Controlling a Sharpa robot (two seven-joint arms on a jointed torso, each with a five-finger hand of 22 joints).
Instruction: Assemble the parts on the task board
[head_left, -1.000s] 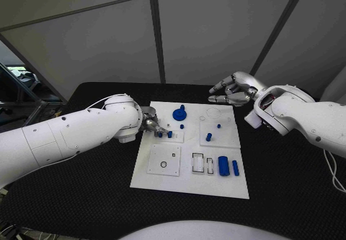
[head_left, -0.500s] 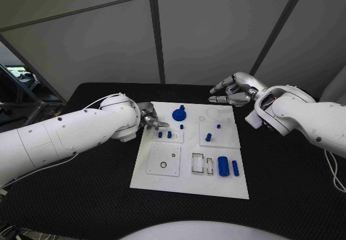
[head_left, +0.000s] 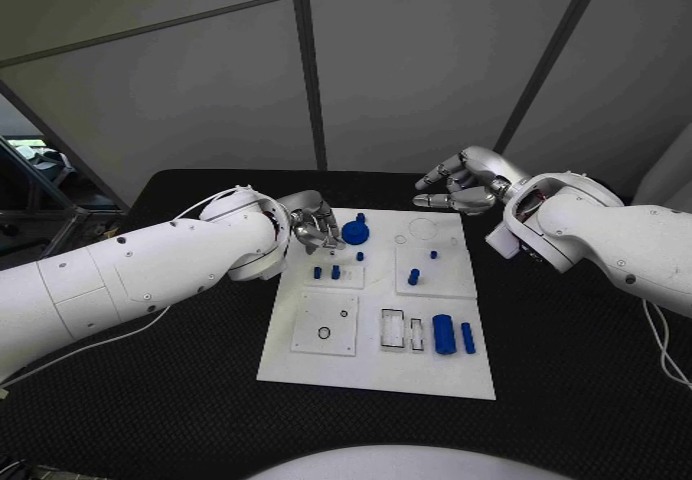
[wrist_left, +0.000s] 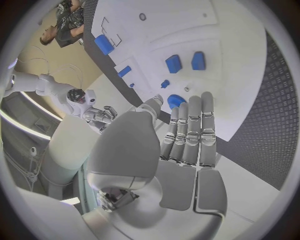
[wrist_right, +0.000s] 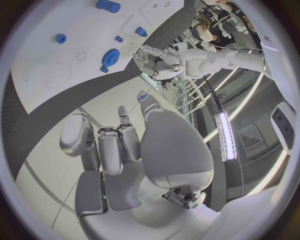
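Observation:
The white task board (head_left: 378, 372) lies in the middle of the black table. A blue gear (head_left: 355, 232) stands near its far edge, and two short blue pegs (head_left: 327, 271) stand side by side in the left block. My left hand (head_left: 313, 226) hovers at the board's far left corner, just left of the gear (wrist_left: 176, 100). Its fingers (wrist_left: 190, 130) are partly bent and hold nothing. My right hand (head_left: 459, 186) hangs beyond the board's far edge with its fingers (wrist_right: 119, 142) curled in on nothing.
A blue cylinder (head_left: 444, 333) and a blue bar (head_left: 467, 337) lie at the board's near right, beside a rectangular slot (head_left: 394, 328). A square plate with a small ring (head_left: 327, 322) sits near left. More blue pegs (head_left: 414, 277) stand mid-board.
My left hand has moved away from the two short pegs and toward the board's far edge, beside the gear. The right hand has barely moved.

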